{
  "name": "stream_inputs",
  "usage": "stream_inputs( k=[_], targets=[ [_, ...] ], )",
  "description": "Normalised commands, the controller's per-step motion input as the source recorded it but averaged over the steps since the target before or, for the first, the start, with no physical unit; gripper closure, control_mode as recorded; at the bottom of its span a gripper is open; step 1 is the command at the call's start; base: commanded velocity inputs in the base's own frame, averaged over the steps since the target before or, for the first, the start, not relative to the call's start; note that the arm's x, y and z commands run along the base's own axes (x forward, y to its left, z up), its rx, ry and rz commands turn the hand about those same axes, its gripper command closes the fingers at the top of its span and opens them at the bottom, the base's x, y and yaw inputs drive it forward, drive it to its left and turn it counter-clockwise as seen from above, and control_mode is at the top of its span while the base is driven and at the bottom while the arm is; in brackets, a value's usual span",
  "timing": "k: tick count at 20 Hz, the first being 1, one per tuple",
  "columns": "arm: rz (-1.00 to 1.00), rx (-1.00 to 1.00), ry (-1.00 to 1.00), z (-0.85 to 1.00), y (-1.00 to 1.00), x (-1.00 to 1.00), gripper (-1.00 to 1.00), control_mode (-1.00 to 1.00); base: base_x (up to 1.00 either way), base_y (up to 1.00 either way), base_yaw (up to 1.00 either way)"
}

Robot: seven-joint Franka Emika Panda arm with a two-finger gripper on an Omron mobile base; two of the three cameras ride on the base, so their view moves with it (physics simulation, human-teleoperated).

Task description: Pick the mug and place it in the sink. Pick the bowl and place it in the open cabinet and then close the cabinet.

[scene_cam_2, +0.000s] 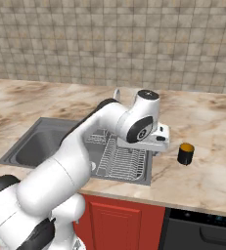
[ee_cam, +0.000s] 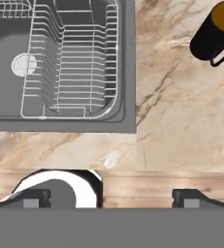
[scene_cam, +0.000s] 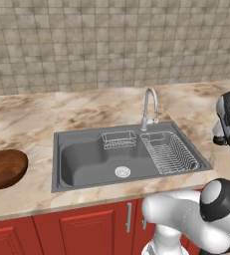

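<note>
Mug (scene_cam_2: 186, 154): a dark mug with an amber inside, standing upright on the marble counter (scene_cam: 27, 114) to the right of the sink (scene_cam: 86, 164), apart from the basin's right rim; in the hand view it lies at the upper right, its handle turned toward the lower right. Taking the sink as landmark and reading left to right: the bowl (scene_cam: 4, 168), glossy dark wood, rests on the counter well to the sink's left, near the counter's front edge. The sink itself holds a small wire basket (scene_cam: 119, 140) at its back, a round drain (scene_cam: 122, 172) in the floor, a wire rack (scene_cam: 169, 153) filling its right part, and the faucet (scene_cam: 150, 107) behind its rear rim. The gripper (ee_cam: 111, 199) hangs above the counter's front edge just left of the sink's right corner, its two fingertips spread wide with nothing between them.

Step in hand, as judged: the approach to the mug; neither object appears placed yet. The next move calls for travel to the right and toward the wall until the spread fingers straddle the mug's body, then a descent. Room: the counter around the mug is bare marble, so the approach looks free; the handle may foul one finger. For the drop, the sink's left part, free of the rack, offers the most room.
</note>
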Motion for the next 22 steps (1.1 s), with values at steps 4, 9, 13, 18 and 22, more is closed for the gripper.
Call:
stream_inputs(
  k=[4,9,13,18,22],
  targets=[
    [0.00,0.00,0.01,-0.19,-0.82,0.01,-1.00,-1.00,0.00,0.00,0.00],
    [0.00,0.00,0.03,-0.21,-0.76,0.22,-1.00,-1.00,0.00,0.00,0.00],
    [0.00,0.00,0.00,-0.24,-0.62,0.36,-1.00,-1.00,0.00,0.00,0.00],
    [0.00,0.00,0.00,-0.18,-0.49,0.47,-1.00,-1.00,0.00,0.00,0.00],
    [0.00,0.00,0.00,-0.14,-0.38,0.51,-1.00,-1.00,0.00,0.00,0.00]
  ],
)
